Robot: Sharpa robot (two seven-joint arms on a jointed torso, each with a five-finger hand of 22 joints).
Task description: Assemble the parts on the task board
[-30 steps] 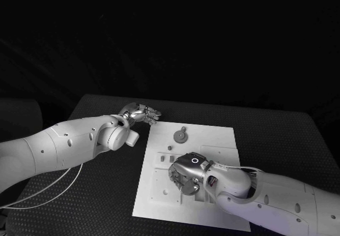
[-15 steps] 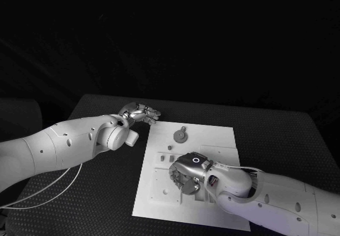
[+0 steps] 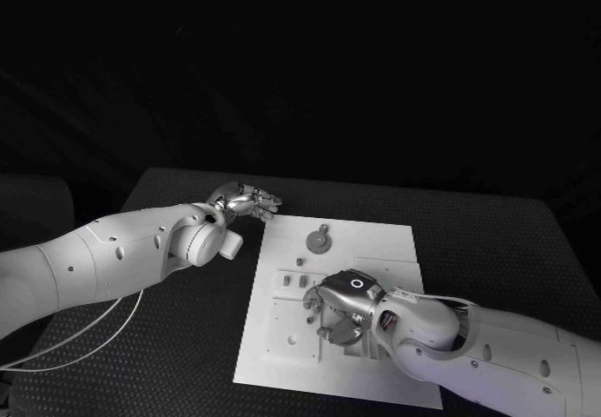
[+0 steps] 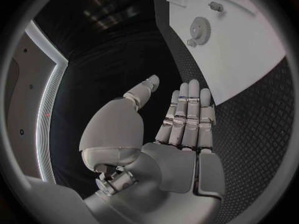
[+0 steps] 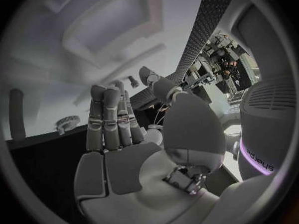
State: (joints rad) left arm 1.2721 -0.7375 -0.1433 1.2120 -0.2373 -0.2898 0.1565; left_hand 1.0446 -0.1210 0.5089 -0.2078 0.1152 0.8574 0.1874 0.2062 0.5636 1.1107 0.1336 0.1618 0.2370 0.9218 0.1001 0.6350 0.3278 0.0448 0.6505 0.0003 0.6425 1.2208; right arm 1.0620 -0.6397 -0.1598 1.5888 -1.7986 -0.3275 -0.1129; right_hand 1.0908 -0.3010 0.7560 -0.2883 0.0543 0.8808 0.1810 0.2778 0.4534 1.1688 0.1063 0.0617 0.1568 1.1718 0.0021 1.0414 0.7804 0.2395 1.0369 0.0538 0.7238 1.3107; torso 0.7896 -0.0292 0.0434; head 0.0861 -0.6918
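Task board [image 3: 376, 239] lies mid desk [image 3: 501, 234], w/ a round gear part [image 3: 320, 240] standing in its far section. Right hand [image 3: 336, 308] hovers low over board's near-middle, fingers [image 5: 106, 119] straight and side by side, thumb apart, holding nothing. Left hand [image 3: 247, 201] sits off board's far-left corner above desk, fingers [image 4: 187, 114] extended, empty, thumb spread.

Hidden under the right hand [image 3: 338, 311]: the middle of the task board [image 3: 376, 239]. Cut off by the right arm: part of its right edge. Too small to identify: the parts [image 3: 294, 281] toward its left edge.
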